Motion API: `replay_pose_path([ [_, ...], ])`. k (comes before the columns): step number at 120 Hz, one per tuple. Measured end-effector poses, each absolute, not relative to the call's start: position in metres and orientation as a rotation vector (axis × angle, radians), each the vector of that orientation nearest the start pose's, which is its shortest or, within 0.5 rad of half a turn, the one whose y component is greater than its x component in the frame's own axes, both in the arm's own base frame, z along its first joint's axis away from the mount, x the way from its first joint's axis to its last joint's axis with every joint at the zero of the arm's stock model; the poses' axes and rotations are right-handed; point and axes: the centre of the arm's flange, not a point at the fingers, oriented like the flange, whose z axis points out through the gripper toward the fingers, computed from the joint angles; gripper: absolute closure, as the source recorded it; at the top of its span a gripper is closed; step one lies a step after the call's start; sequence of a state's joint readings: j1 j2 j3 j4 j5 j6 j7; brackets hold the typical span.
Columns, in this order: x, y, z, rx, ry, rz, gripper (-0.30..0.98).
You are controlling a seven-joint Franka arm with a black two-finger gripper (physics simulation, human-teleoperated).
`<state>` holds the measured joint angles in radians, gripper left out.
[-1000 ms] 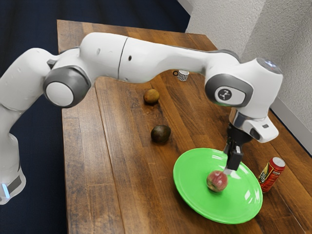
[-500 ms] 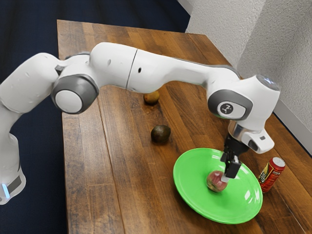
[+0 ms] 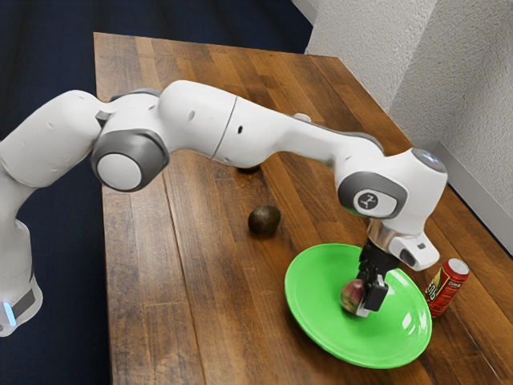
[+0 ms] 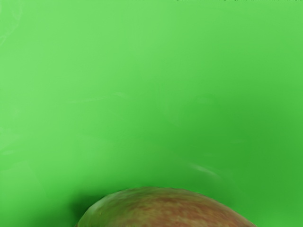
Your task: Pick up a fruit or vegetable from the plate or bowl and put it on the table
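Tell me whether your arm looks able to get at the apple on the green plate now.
Probably yes: my hand is down at the apple, and I see nothing else on the green plate. The red can and dark fruit sit outside its rim.

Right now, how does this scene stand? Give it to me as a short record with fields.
target: apple, red and green
target place: on the green plate, not yet on the table
gripper: lowered at the apple
grasp: cannot tell
beside the plate: red can, upright, toward the exterior view's right
bare table: dark roundish fruit or vegetable, toward the exterior view's left of the plate
task status: unfinished
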<state>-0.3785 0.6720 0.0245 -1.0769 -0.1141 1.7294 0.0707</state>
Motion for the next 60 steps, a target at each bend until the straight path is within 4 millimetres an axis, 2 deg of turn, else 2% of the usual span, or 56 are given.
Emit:
replay_pose_path([
  [10, 0.69, -0.27, 0.432, -3.173, 0.657, 0.051, 0.09],
  [32, 0.689, -0.273, 0.436, -3.172, 0.669, 0.034, 0.33],
  [43, 0.679, -0.285, 0.461, -3.164, 0.707, -0.017, 0.41],
  [52, 0.662, -0.309, 0.492, -3.151, 0.782, -0.074, 0.3],
  [60, 0.643, -0.333, 0.513, -3.135, 0.857, -0.107, 0.35],
])
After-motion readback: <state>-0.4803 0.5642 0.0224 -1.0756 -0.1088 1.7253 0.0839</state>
